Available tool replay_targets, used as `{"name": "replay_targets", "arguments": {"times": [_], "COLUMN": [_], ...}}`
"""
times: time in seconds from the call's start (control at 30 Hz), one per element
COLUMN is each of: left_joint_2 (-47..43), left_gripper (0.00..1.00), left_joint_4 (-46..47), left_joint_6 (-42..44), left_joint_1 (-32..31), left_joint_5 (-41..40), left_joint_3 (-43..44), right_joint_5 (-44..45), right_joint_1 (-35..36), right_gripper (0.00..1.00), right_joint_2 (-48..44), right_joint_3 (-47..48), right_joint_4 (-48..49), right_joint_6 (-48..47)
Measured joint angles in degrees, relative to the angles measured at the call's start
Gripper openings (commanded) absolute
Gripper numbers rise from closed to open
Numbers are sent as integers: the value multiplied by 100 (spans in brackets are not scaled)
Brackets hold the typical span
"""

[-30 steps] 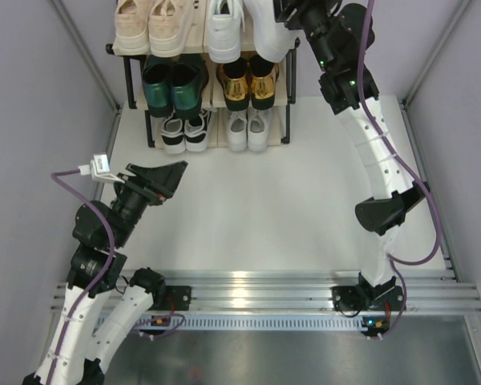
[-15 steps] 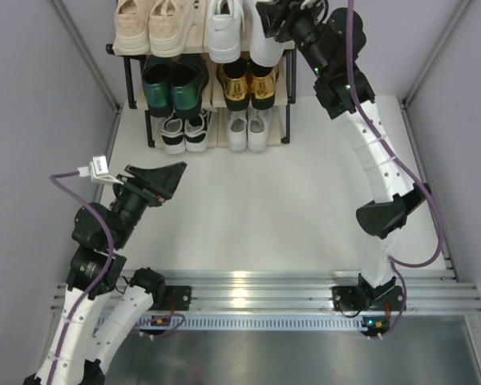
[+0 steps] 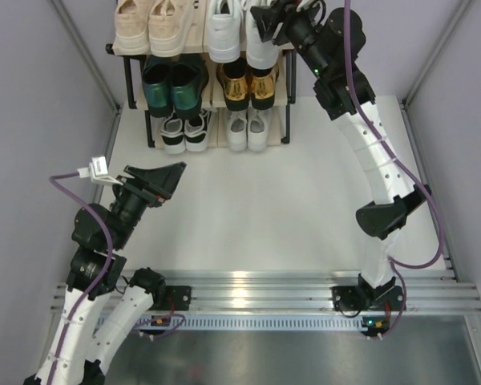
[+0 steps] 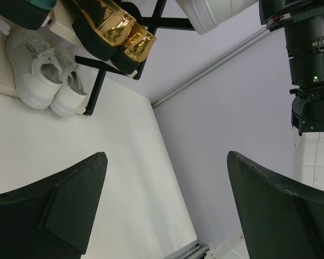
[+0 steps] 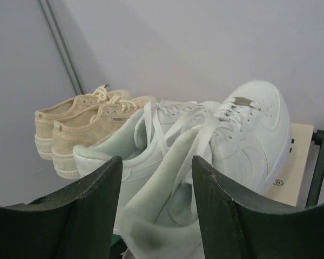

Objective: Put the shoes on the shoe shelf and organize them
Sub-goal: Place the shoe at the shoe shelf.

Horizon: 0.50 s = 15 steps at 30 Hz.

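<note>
Now the chunky sneaker (image 5: 254, 124) is on the shelf's (image 5: 299, 162) top tier, beside its mate (image 5: 108, 156). Our right pincer (image 5: 156, 162) straddles its soft collar (image 5: 167, 183); whether it grips, we cannot tell. It looks light and stiff-soled to us: pinch the collar, not the laces (image 5: 205, 121). Left pincer (image 4: 166, 162) gapes empty.

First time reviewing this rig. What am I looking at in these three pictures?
Two robot arms are mounted at a metal rail along the near edge of a white table. One camera looks down from above, and one rides on each wrist. At the far end, a three-tier shelf holds shoes, two pairs per tier. The left hand hangs open and empty. The right hand reaches the top tier, its fingers either side of a white sneaker's collar. Whether they grip it is unclear.
</note>
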Motion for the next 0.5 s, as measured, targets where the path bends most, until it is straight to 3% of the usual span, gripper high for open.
{"name": "replay_targets", "arguments": {"times": [0.33, 0.5], "left_joint_2": [-251, -260], "left_gripper": [98, 98], "left_joint_4": [2, 0], "left_joint_6": [-94, -140], "left_joint_1": [0, 0], "left_joint_5": [-48, -50], "left_joint_3": [-17, -55], "right_joint_5": [50, 44], "right_joint_1": [120, 101], "right_gripper": [57, 71], "right_joint_2": [24, 17], "right_joint_3": [295, 282], "right_joint_4": [144, 140], "right_joint_6": [-24, -175]}}
